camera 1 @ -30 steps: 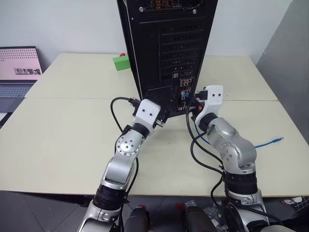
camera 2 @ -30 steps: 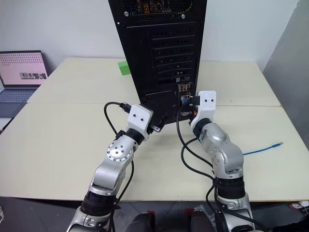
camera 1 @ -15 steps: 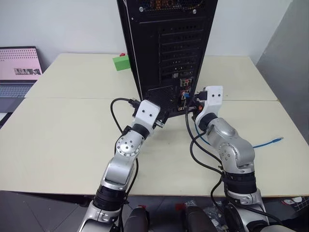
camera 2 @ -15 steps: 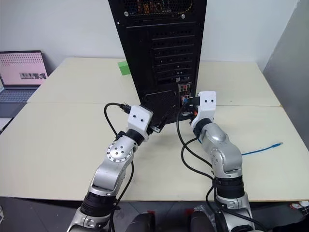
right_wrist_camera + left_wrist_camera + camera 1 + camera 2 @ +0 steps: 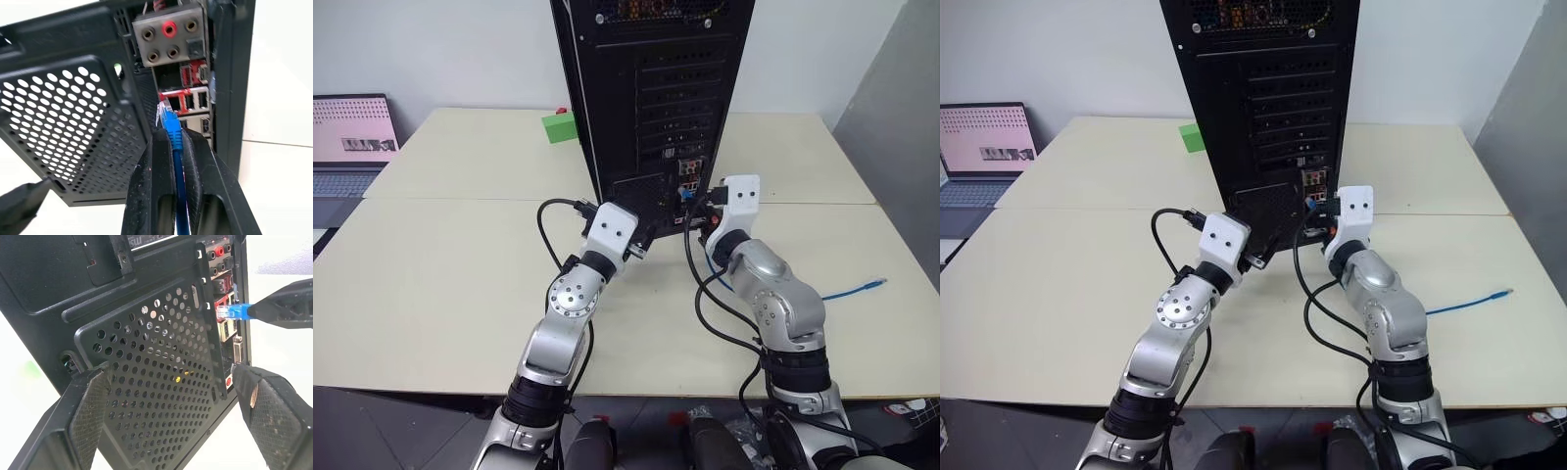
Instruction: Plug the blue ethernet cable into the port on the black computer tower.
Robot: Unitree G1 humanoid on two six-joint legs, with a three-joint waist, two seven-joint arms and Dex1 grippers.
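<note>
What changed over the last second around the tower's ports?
The right claw, shut on the thin bright blue ethernet cable, edged down beside the tall black metal computer tower; the clear plug now sits right at the cluster of small sockets, not visibly seated. The open left claw stayed at the perforated vent, and the cable's far end stayed on the beige table.

Tabletop (image 5: 440, 264) open — black computer tower (image 5: 651, 88) blocks ahead.
</note>
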